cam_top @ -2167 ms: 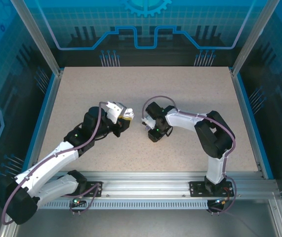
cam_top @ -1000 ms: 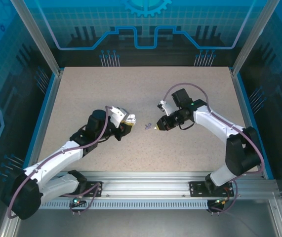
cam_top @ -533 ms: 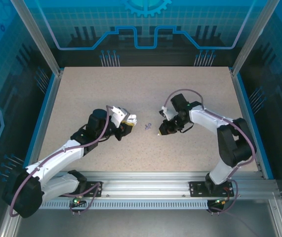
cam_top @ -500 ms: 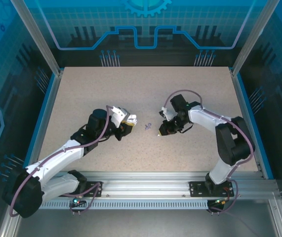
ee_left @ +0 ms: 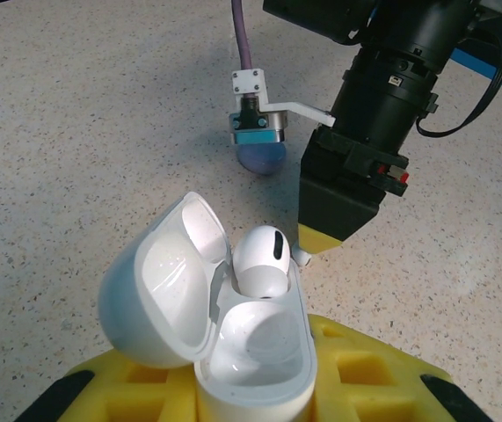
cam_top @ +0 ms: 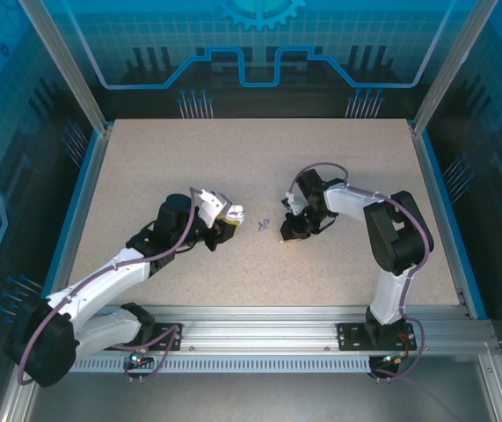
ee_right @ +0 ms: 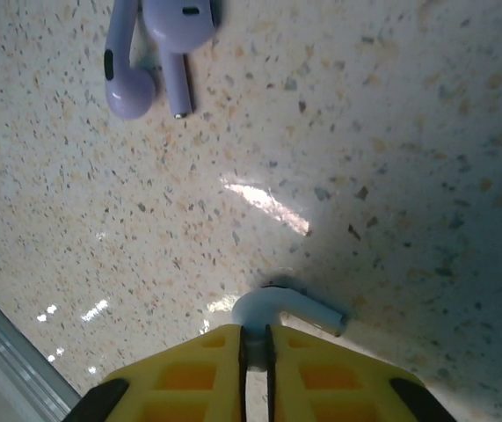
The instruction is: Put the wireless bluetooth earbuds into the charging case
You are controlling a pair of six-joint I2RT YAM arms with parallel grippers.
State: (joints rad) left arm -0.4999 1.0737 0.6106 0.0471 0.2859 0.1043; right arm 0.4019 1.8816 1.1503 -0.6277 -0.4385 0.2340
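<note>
Right jaws nearly closed at white earbud (ee_right: 277,309) | speckled tabletop (cam_top: 233,163) | blue-walled enclosure (cam_top: 145,44)

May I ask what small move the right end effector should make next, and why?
Probably open the right end effector slightly to straddle the white earbud: its jaws stand almost together, the earbud lies just off their tips, and the charging case stands open.

It was a robotics lab cell: a speckled tabletop (cam_top: 233,158) fenced by aluminium posts (cam_top: 61,66) and blue translucent panels (cam_top: 338,35) printed with circuit and gear graphics (nothing homely there), with the left arm (cam_top: 92,286) and right arm (cam_top: 396,237) bolted to a slotted rail (cam_top: 259,316) at its near edge.
</note>
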